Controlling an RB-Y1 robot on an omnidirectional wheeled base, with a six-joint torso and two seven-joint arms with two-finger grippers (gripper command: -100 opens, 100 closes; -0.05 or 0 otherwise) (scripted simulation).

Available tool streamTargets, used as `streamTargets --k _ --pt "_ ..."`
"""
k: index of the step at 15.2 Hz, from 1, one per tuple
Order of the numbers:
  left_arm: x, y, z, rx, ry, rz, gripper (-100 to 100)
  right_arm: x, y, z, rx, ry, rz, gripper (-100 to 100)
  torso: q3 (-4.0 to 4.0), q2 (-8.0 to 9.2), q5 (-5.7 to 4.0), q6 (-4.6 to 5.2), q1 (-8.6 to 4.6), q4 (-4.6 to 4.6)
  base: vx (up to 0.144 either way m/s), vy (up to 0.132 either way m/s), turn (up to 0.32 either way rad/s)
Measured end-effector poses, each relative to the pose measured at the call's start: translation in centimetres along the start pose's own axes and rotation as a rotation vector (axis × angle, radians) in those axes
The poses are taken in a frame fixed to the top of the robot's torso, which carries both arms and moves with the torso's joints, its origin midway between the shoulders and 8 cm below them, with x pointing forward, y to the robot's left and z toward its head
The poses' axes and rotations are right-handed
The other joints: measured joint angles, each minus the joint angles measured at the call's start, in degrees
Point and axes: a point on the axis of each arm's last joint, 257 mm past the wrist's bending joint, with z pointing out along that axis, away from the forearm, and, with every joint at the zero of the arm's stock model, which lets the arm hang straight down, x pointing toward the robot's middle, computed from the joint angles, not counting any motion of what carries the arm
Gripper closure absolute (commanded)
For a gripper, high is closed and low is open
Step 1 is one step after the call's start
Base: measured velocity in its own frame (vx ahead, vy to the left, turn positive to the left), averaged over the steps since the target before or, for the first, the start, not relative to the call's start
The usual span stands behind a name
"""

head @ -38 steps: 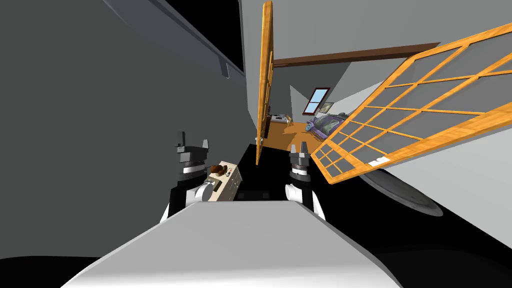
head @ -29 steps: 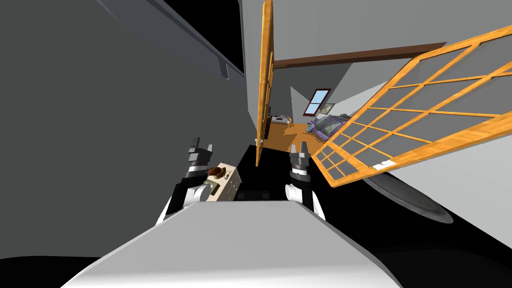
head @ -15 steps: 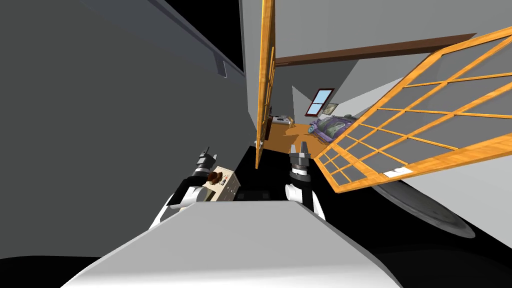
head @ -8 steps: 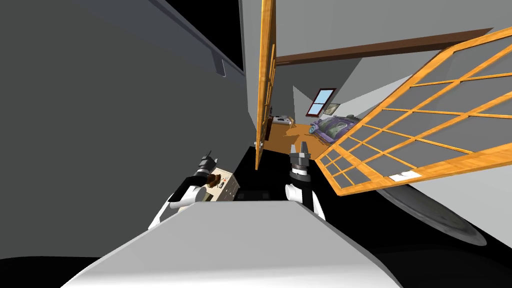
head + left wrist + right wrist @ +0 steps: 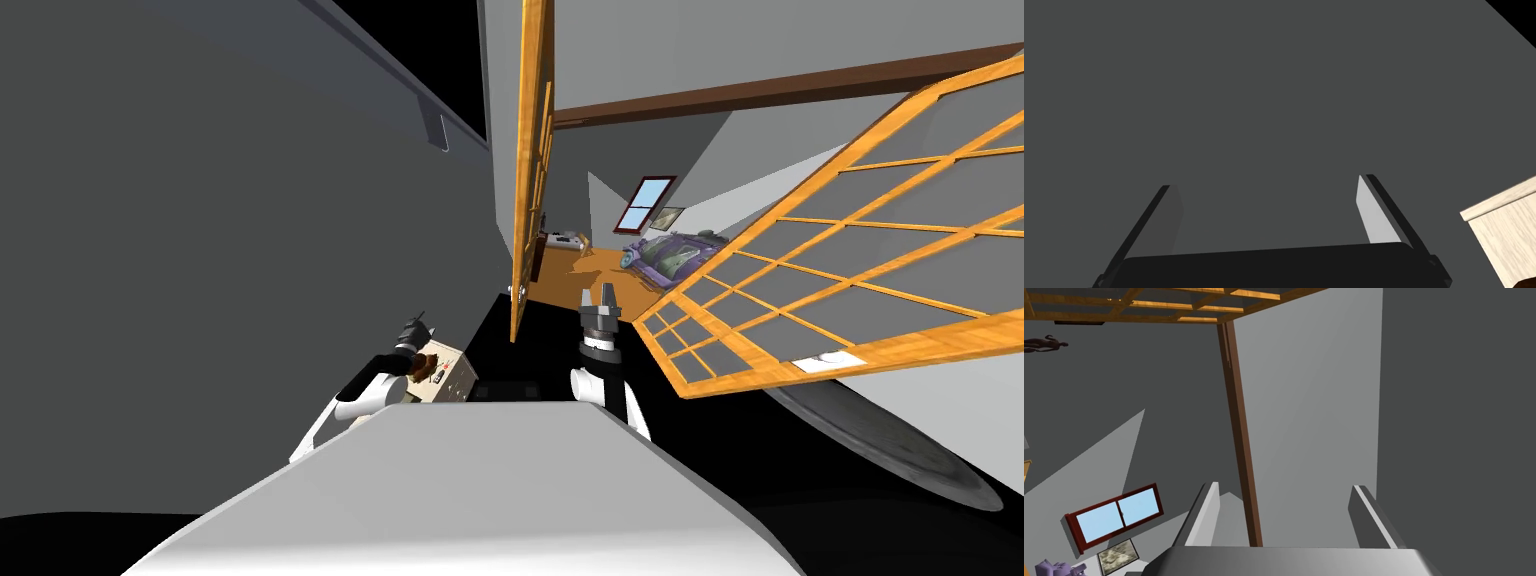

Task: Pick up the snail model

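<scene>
The snail model [image 5: 424, 366] is a small brown lump on top of a low pale wood cabinet [image 5: 456, 381], partly hidden by my left hand. My left gripper [image 5: 416, 324] is above the cabinet's far left edge, just beyond the snail, pointing at the dark grey wall. In the left wrist view the left gripper [image 5: 1266, 182] is open with nothing between its fingers; the cabinet's corner [image 5: 1506, 225] lies beside one finger, with a brown bit [image 5: 1526, 284] at its edge. My right gripper [image 5: 597, 294] is raised to the right of the cabinet, also open [image 5: 1284, 486].
A dark grey wall [image 5: 200, 250] rises close on the left. An orange lattice door [image 5: 528, 170] stands edge-on ahead, and a larger lattice panel [image 5: 850, 270] spreads to the right. A grey round disc [image 5: 890, 445] lies below the panel. Black area surrounds the cabinet.
My left hand has come down and turned, moving right from beside the cabinet to above its far left edge, and now covers part of the snail. The right arm is still.
</scene>
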Motion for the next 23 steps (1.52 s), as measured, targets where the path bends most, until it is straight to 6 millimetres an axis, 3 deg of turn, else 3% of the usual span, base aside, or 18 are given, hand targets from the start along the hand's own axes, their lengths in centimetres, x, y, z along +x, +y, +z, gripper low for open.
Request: streamTargets --k 15,23 --pt "-5.3 10.0 -1.3 -0.35 -0.095 -0.093 -100 0.0 0.0 0.0 0.0 0.0 0.0 0 0.04 0.08 0.01 0.01 0.06 0.01 0.066 -0.018 0.016" --pt "-7.8 15.1 -3.5 -0.533 -0.156 -0.155 -100 0.0 0.0 0.0 0.0 0.0 0.0 0 0.0 0.0 0.0 0.0 0.04 0.0 0.064 -0.018 0.019"
